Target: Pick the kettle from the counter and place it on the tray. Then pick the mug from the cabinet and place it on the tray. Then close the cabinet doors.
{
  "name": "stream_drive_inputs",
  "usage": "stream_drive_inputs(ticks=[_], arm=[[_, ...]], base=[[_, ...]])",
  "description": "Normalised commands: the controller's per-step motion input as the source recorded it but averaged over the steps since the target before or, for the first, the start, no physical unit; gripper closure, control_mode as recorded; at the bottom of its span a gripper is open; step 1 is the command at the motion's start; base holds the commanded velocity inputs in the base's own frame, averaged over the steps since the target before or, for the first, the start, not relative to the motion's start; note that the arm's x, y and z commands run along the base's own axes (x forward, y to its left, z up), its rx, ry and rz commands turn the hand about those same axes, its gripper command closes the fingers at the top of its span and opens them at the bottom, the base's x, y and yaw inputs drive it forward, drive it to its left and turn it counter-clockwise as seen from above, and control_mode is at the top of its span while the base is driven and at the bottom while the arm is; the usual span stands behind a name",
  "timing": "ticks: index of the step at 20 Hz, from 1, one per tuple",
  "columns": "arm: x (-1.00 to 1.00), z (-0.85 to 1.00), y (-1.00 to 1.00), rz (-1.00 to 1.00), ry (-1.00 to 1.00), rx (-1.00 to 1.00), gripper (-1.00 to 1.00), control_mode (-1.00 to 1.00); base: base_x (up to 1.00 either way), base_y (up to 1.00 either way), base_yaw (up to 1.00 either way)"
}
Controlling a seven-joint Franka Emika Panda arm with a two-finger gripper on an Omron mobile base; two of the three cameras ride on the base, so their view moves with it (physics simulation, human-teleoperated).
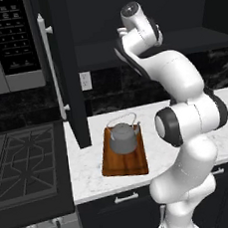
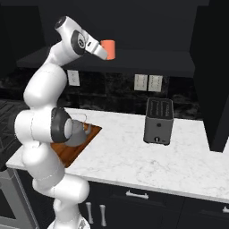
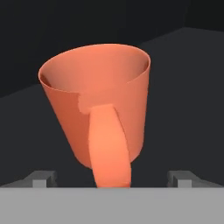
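Orange, small, cylindrical, side-handled: mug [image 3: 98,105] dead ahead of end effector [image 3: 112,179], standing upright on dark inner shelf [image 2: 147,60] of navy-black wall cabinet [image 1: 66,71]. Handle turned straight back toward the hand, running up and down between the two dark finger tips [image 3: 43,178], body of the mug just beyond. Long axis vertical, rim wide, base narrower in the hand view. From the right base view, white arm reaching high, hand level with the shelf and right up against the mug's side. Jaws spread wide, one tip either side of the handle, nothing held, no sure contact visible yet. Looks like the approach for the second pick: a short push forward along the hand's own line, then a close across the body or handle. Risk, by judgement: handle sitting in the gap could catch a finger or twist the mug on closing. Down below, squat rounded dark grey metal kettle [image 1: 122,137] already seated on flat reddish-brown wooden tray [image 1: 123,167], tray lying on white marble-look worktop [image 2: 147,156]. Tall navy-black cabinet door [image 1: 66,91] with long silver bar handle hanging open, closing not yet done. Boxy grey toaster [image 2: 158,121] well apart to the right.
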Motion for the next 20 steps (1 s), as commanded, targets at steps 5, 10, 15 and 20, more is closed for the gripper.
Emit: stream_drive_inputs(ticks=[5,10,15,20], arm=[[0.47,0.00,0.00,-0.03,0.10,0.00,-1.00,-1.00],[0.28,-0.03,0.00,-0.03,0.03,0.00,1.00,-1.00],[0.05,-0.22,-0.05,-0.05,-0.01,0.01,1.00,-1.00],[0.00,-0.25,-0.04,-0.05,-0.07,0.03,1.00,-1.00]], base=[[0.00,0.00,0.00],[0.00,0.00,0.00],[0.00,0.00,0.00],[0.00,0.00,0.00]])
